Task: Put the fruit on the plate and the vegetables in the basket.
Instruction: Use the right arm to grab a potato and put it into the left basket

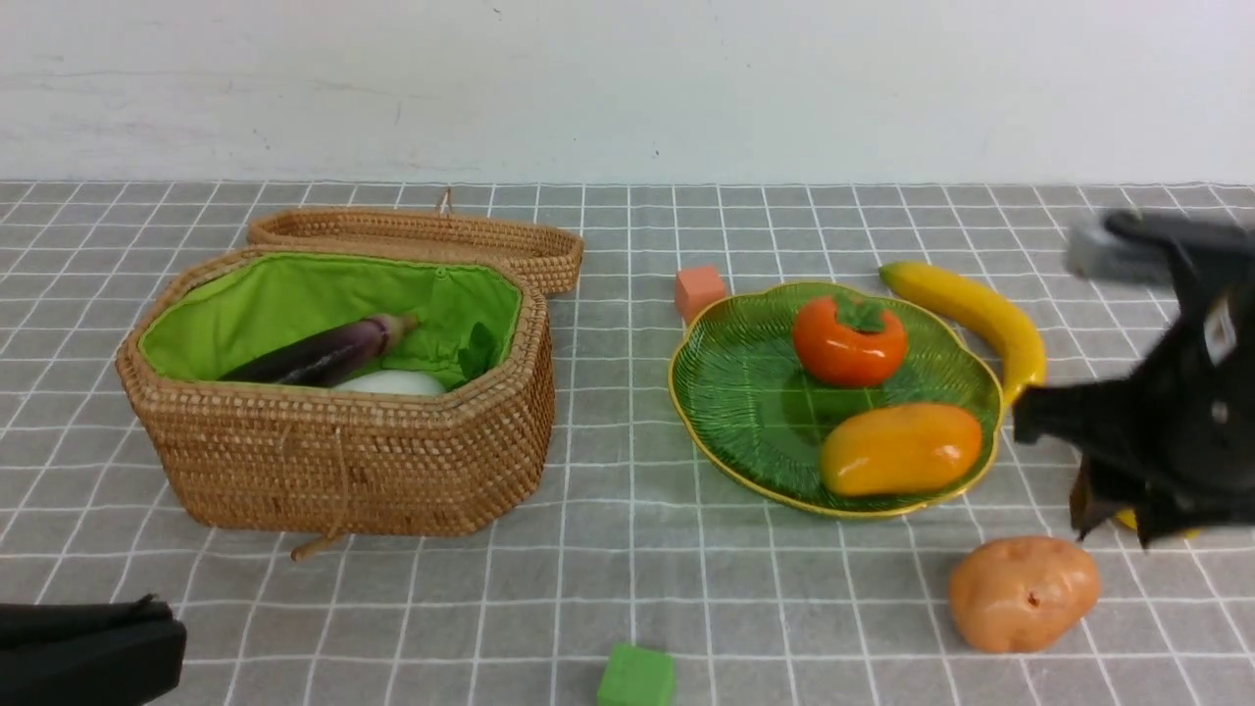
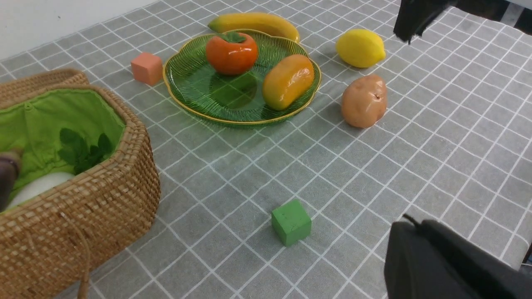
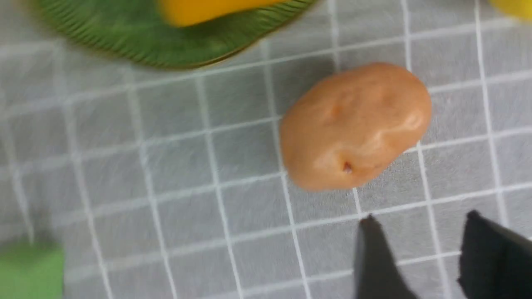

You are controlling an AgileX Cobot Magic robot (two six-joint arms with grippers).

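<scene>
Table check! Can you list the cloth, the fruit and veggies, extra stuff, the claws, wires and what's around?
Surface: grey checked cloth, flat.
Job's things: persimmon and mango on plate; banana, lemon, potato on cloth; eggplant, radish in open basket.
Clutter: orange cube, green cube.
Claws: right claw open, empty, near potato; left claw shut.
Cables: nothing seen.
Surroundings: white wall.

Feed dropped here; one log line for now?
plate: persimmon, mango | basket: eggplant, radish | unsorted: banana, lemon, potato | right gripper: open, empty
</scene>
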